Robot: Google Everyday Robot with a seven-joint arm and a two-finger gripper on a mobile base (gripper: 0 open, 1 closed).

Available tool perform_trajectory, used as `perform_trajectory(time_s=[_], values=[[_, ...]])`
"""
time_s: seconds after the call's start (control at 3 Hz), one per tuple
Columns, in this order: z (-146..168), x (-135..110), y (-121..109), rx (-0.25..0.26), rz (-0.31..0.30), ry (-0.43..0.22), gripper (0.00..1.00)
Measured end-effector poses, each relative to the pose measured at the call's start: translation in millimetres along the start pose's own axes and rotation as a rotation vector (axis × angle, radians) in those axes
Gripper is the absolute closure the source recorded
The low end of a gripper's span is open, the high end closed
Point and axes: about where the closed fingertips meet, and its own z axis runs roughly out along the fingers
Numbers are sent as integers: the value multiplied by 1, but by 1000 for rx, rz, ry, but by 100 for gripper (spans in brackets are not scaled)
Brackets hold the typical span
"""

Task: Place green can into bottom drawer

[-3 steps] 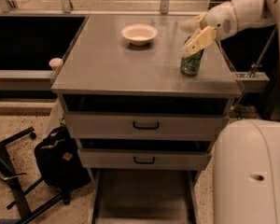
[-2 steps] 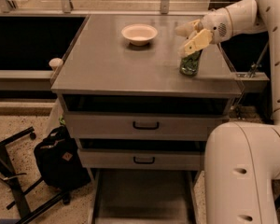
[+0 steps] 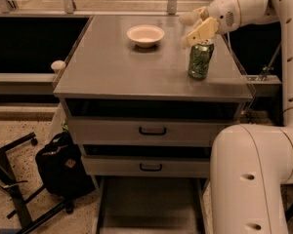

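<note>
Green can (image 3: 200, 60) upright atop cabinet (image 3: 127, 69), end effector (image 3: 188, 29) above; bottom drawer (image 3: 149, 204) open.

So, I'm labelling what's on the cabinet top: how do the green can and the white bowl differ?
The green can is tall, upright and mottled green; the bowl is low, wide and cream-white. The can stands toward the right side of the cabinet top; the bowl sits farther back, nearer the middle. The gripper, open, hangs close over the can, away from the bowl. Both rest on that grey top.
</note>
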Motion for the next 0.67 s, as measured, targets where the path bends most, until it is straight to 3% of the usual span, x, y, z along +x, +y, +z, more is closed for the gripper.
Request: perform_trajectory(time_s=[0.33,0.67], values=[[-15,-43,7,65,-66,-39,0],[-15,-43,7,65,-66,-39,0]])
